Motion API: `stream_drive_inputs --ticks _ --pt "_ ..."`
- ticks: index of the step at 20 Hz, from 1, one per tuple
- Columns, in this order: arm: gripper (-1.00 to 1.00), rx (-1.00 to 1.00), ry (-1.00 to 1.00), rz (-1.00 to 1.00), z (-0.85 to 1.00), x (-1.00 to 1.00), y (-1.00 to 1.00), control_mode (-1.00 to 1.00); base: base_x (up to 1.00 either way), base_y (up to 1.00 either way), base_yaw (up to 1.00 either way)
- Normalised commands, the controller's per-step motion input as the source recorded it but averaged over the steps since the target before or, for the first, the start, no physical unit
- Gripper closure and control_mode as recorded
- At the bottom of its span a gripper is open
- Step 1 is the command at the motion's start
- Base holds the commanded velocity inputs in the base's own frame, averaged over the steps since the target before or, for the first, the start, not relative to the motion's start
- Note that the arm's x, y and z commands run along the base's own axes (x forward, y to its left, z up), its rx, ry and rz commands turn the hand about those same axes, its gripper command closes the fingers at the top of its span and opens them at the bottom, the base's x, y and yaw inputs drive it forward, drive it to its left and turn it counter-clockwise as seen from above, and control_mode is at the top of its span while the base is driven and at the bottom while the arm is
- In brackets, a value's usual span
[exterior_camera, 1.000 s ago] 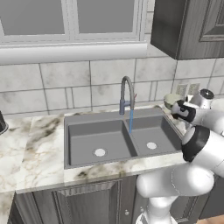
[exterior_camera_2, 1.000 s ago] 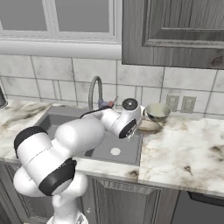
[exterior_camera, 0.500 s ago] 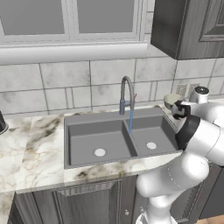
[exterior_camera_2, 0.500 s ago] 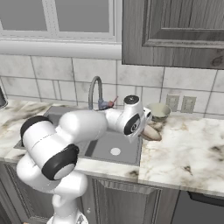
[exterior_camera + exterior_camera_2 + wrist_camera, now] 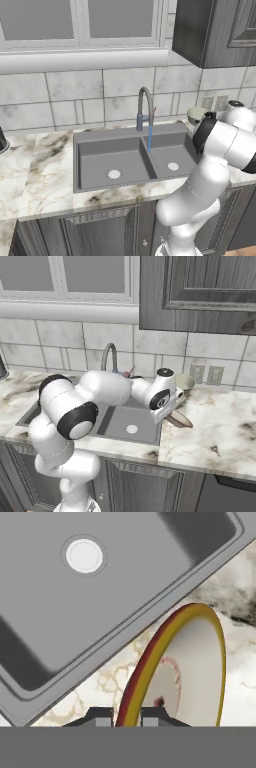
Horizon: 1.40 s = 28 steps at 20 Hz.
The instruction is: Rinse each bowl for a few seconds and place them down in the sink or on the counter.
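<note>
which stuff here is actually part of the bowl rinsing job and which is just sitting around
Part of the job:
- held bowl, pincer shut on its rim
- second bowl on the counter
- sink
- faucet, water running

Just there:
- wall outlets
- window
- upper cabinet

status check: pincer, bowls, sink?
Pincer shut on bowl rim, bowl tilted on edge above counter. Second bowl by wall. Faucet running into sink.
</note>
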Motion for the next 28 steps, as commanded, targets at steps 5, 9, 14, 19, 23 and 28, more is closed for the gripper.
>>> stream_drive_inputs --ticks 5,9,14,19,23,28 --pt "1.00 0.08 0.08 -0.03 -0.31 0.00 -0.47 -1.00 0.00 0.00 0.00" --pt "1.00 0.06 0.04 0.00 -0.40 0.00 -0.35 -1.00 0.00 0.00 0.00" --pt "1.00 0.03 0.02 0.00 -0.54 -0.07 -0.26 -1.00 0.00 0.00 0.00" --pt "-1.00 0.00 0.04 0.00 -0.70 -0.15 -0.17 -1.00 0.00 0.00 0.00" --pt "-1.00 0.02 0.05 0.00 -0.59 -0.12 -0.20 -1.00 0.00 0.00 0.00" --pt "-1.00 0.03 0.02 0.00 -0.34 -0.10 -0.33 -1.00 0.00 0.00 0.00"
